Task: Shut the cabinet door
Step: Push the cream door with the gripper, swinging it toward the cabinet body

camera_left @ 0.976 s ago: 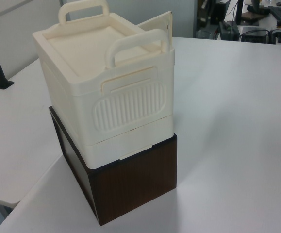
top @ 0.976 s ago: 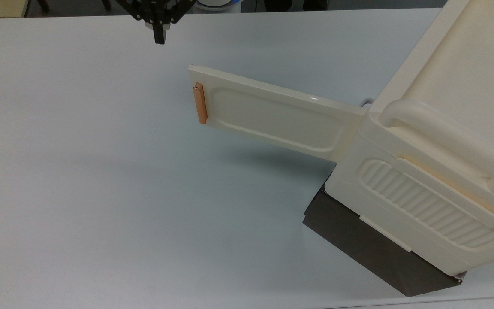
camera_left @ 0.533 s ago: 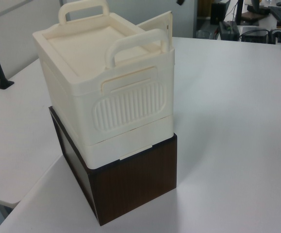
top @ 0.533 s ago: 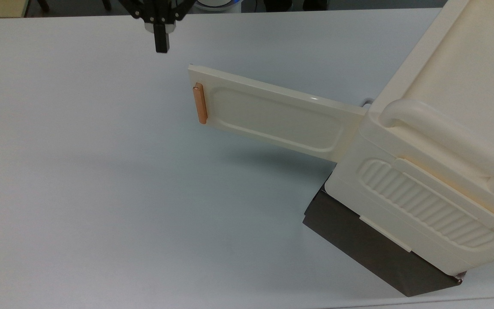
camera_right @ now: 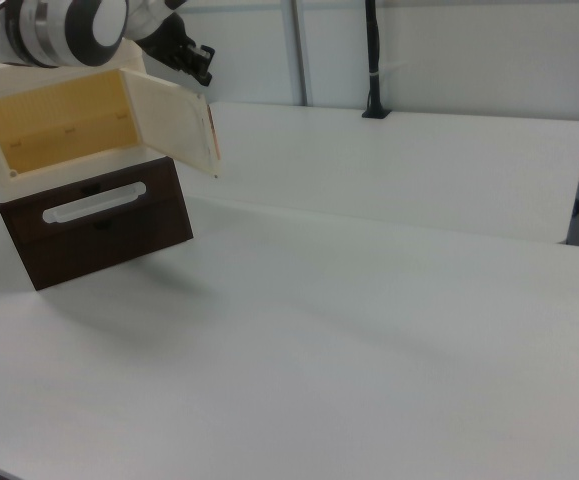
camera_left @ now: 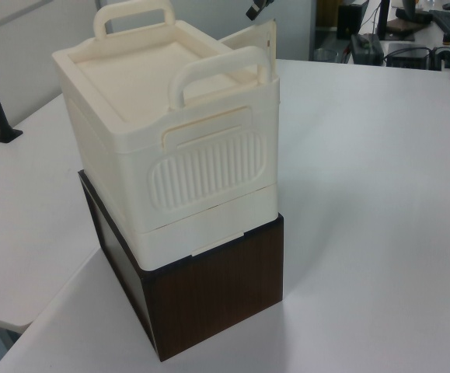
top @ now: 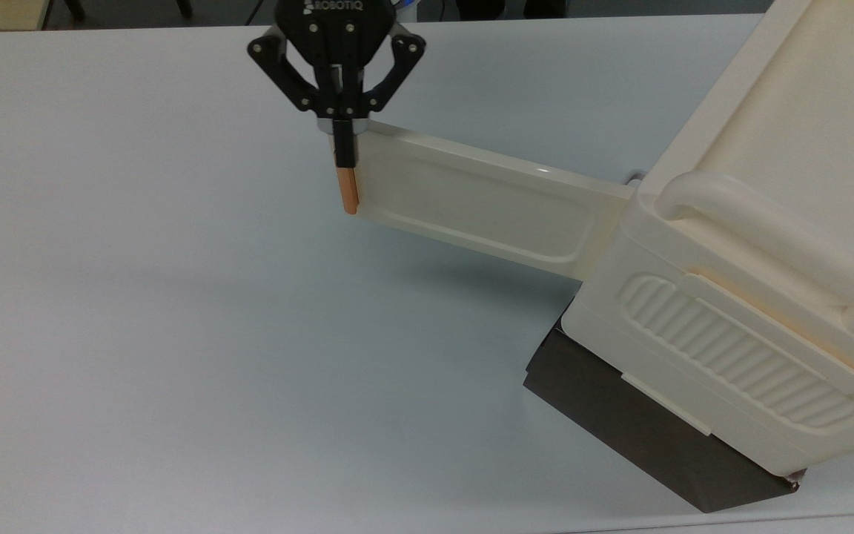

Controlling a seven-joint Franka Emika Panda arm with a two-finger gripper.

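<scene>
We see the black two-finger gripper (top: 343, 159) pinched together at the copper-orange handle (top: 350, 194) of the flat cream plastic cabinet door (top: 471, 196); right view exposes the yellowish inside of the cream plastic cabinet (camera_right: 59, 125); door swung wide open

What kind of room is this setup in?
Probably an office or lab: plain white tables, desks with computer gear behind, and a robot gripper working at a cabinet.
</scene>
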